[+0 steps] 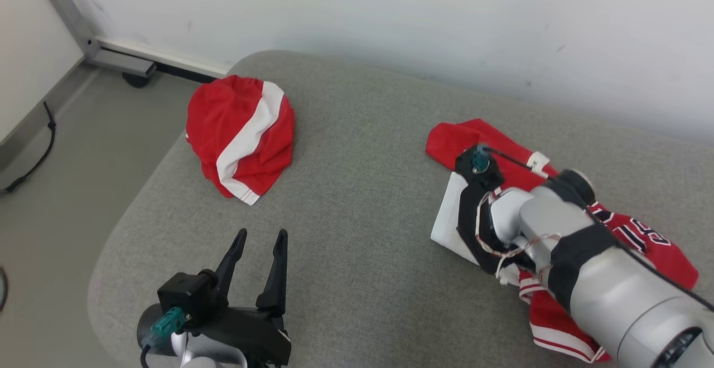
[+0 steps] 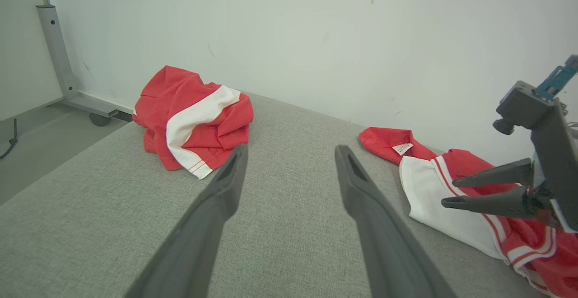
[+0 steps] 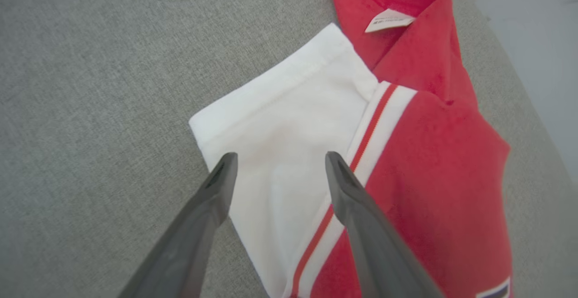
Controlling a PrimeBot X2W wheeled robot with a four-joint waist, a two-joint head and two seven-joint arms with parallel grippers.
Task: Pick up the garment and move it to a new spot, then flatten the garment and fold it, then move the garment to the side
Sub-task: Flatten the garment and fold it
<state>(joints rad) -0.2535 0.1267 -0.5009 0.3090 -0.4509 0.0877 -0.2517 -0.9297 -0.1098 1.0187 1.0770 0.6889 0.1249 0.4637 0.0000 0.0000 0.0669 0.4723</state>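
The right claw point(image 3: 277, 162) is hanging wide open over the red-and-white jersey point(image 3: 429, 153) and is gripping nothing. Its two fingers are straddling the white panel point(image 3: 280, 122) in the middle of the right wrist view; I cannot tell whether the tips are touching the cloth. The jersey is lying crumpled at the right of the head view on the grey cushion point(image 1: 357, 189), partly hidden under the right forearm, with one end trailing toward the lower right corner. The left claw point(image 1: 262, 234) is likewise standing wide open and empty at the lower left of the head view, over bare cushion. A second red garment point(image 1: 240, 134) with a white stripe is sitting bunched at the upper left, close to the cushion's edge and well apart from the jersey.

The jersey is probably the piece being worked, and it is looking far from flat. The main risk is in where the claw is aiming. Closing on the middle of the white panel would likely be pinching only the top layer, so the cloth would be rising in a fold and dragging the rest into a tighter bunch. The trailing end is lying near the head view's lower edge, so a pull that way could be sending it out of that view.
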